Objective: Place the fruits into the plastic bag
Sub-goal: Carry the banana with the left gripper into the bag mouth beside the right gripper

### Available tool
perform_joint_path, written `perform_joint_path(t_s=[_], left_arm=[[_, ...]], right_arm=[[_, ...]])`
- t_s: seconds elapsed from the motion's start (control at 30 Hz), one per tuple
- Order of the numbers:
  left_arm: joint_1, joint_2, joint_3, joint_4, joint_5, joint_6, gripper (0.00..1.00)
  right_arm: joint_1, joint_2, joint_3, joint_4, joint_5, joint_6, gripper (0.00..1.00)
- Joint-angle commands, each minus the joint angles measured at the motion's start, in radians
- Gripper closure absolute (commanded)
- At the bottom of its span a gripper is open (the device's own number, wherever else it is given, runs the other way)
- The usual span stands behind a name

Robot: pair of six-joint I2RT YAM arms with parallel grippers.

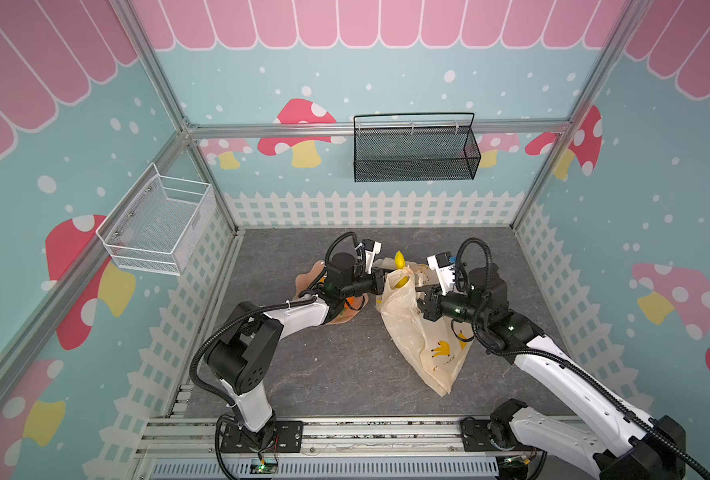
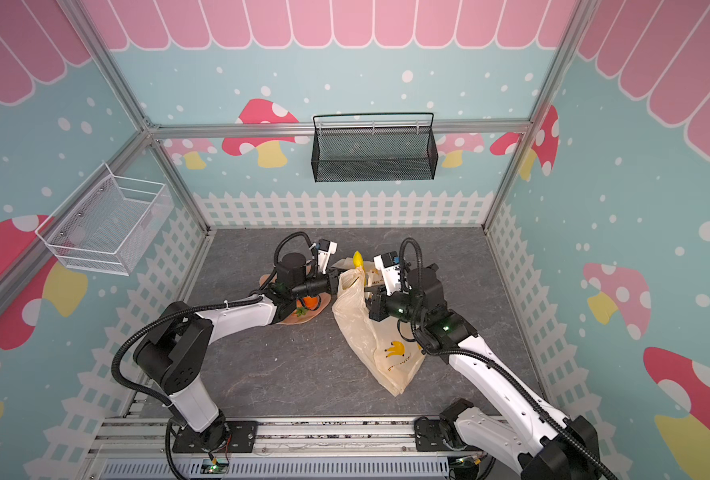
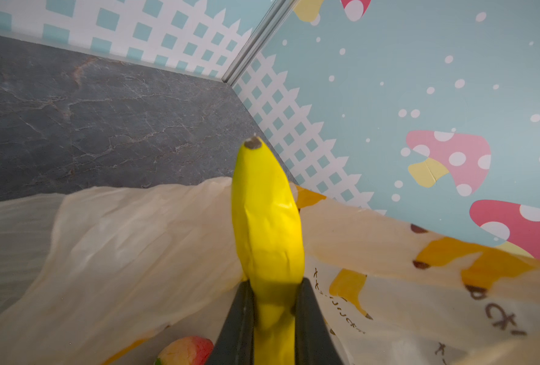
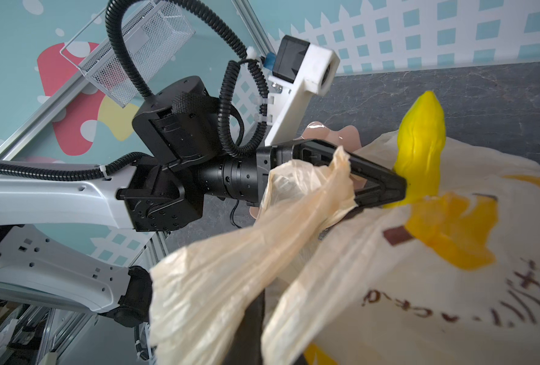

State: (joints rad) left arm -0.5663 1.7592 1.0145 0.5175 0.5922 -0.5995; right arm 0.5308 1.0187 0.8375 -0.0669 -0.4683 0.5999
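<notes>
Grey marbled tabletop (image 1: 324, 374) was enclosed by walls printed with mushrooms and a white picket fence. At the far left a white wire basket (image 1: 158, 220) was mounted on the side wall, and a black mesh basket (image 1: 415, 149) was hung on the back wall.

Left of centre, a pink wavy-edged dish (image 1: 309, 272) was partly covered by the left arm (image 1: 295, 316), and an orange (image 2: 311, 302) was seen lying on the dish.

The left gripper (image 3: 275, 284) was extended to the mouth of the plastic bag (image 1: 420, 340). Its 2 fingers were pinched on the lower end of a yellow banana (image 3: 265, 221). The banana was held upright at the opening, with its tip pointed up and its lower part behind the bag's rim. A red-and-yellow fruit (image 3: 186, 350) was glimpsed low among the bag's folds.

The bag was hanging right of centre, with its mouth held up. At its right edge the right gripper (image 1: 422, 305) was closed, its fingers pressed together on the thin plastic.
</notes>
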Motion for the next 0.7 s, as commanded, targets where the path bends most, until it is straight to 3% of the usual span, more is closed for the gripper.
perform_joint_path(t_s=[0.0, 0.17, 0.43, 0.67], left_arm=[[-0.005, -0.053, -0.024, -0.087, 0.029, 0.070, 1.00], [-0.022, -0.095, -0.029, -0.205, 0.052, 0.154, 1.00], [-0.055, -0.160, 0.030, -0.533, 0.052, 0.387, 1.00], [-0.056, -0.169, 0.111, -0.658, 0.155, 0.447, 1.00]], right_arm=[[0.001, 0.008, 0.008, 0.026, -0.016, 0.002, 1.00], [-0.001, 0.020, 0.017, 0.025, -0.019, -0.006, 1.00], [-0.012, 0.067, 0.083, -0.005, -0.022, -0.019, 1.00], [-0.012, 0.114, 0.119, -0.008, -0.056, -0.037, 1.00]])
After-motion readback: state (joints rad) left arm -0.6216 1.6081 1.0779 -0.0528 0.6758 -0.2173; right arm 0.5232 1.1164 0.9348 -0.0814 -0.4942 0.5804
